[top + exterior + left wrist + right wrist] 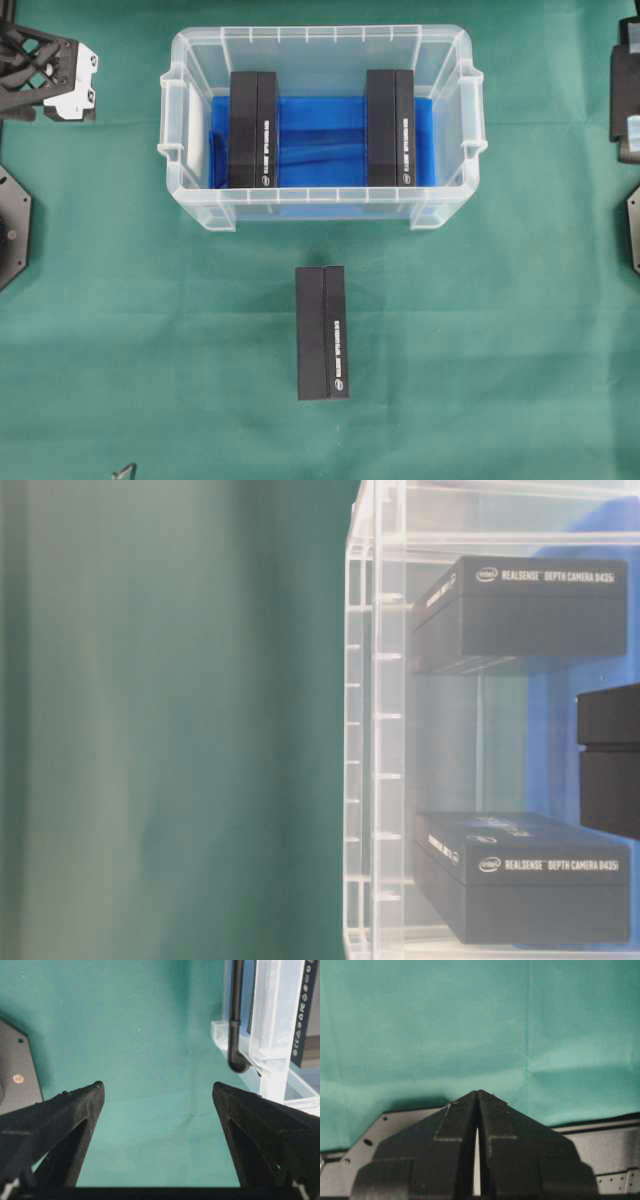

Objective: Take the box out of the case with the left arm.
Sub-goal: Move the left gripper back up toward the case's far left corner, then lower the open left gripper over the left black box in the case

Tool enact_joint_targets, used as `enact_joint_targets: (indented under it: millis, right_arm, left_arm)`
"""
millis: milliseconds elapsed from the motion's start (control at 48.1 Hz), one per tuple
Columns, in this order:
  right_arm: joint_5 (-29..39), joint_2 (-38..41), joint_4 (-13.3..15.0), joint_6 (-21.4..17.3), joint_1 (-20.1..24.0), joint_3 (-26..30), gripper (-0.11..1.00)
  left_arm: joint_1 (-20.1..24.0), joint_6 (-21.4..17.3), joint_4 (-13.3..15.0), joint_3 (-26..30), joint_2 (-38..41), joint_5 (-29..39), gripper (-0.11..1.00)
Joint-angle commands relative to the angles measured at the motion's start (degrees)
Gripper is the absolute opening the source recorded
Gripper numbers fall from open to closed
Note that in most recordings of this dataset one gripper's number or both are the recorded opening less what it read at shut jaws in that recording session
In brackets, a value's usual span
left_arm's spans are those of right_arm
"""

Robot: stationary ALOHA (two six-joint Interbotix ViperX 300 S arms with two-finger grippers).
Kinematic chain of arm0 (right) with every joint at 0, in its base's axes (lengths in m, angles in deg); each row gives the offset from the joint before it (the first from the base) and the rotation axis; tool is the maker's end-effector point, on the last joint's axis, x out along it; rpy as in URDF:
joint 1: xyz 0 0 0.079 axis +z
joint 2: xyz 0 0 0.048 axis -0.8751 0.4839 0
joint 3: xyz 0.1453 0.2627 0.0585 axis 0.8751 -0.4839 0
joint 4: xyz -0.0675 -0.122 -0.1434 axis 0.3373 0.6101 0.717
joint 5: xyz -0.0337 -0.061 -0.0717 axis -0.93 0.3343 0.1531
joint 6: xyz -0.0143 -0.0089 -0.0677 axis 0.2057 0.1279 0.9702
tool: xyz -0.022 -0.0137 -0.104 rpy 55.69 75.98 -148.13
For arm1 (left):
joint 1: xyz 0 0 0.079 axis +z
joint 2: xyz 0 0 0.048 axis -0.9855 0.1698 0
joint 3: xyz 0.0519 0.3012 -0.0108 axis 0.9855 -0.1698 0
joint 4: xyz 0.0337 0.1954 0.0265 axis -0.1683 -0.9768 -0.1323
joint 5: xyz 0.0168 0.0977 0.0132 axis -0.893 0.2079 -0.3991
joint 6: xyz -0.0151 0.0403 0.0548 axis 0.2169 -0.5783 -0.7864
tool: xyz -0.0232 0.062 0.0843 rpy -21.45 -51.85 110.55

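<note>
The clear case (190,160) with its blue floor stands at the back middle of the green cloth. Two black boxes stand inside it, one at the left (252,128) and one at the right (390,127). A third black box (322,332) lies on the cloth in front of the case. My left gripper (60,72) is at the far back left, away from the case. In the left wrist view it (157,1095) is open over bare cloth, with the case's corner (272,1020) to its right. My right gripper (477,1092) is shut and empty.
Black arm bases sit at the left edge (12,225) and the right edge (632,225). A black cable (235,1015) hangs beside the case's corner. From table level the ribbed case wall (375,730) shows both boxes through it (530,610) (520,875).
</note>
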Motion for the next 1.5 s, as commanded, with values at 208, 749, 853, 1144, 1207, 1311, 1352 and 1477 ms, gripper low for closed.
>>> enact_joint_targets:
  millis: [208,749,853,1144,1207,1311,1352,1477]
  right_arm:
    - [0.00,-0.09,0.18,0.00,0.00,0.53,0.00]
    - [-0.09,-0.09,0.18,0.09,0.00,0.44,0.00]
    - [0.00,-0.09,0.18,0.09,0.00,0.44,0.00]
    - [-0.09,-0.09,0.18,0.18,0.00,0.44,0.00]
    - [-0.09,-0.18,0.18,0.09,0.00,0.44,0.00]
    - [0.00,-0.09,0.18,0.09,-0.09,0.44,0.00]
    - [0.00,-0.09,0.18,0.18,-0.09,0.44,0.00]
    - [0.00,-0.09,0.18,0.09,0.00,0.44,0.00]
  left_arm:
    - [-0.79,0.09,0.70,3.78,2.90,-0.53,0.85]
    - [-4.22,-0.35,0.70,23.29,22.24,-0.62,0.85]
    - [-4.83,-0.44,0.70,26.81,25.49,-0.62,0.85]
    - [-6.59,-1.41,0.62,34.98,33.40,-0.18,0.85]
    - [-6.68,-1.58,0.62,35.95,34.28,0.18,0.85]
    - [-6.77,-1.49,0.70,36.65,34.89,1.41,0.85]
    - [-6.86,-1.41,0.62,36.56,34.89,2.02,0.85]
    - [-6.86,-1.32,0.62,36.30,34.72,3.43,0.85]
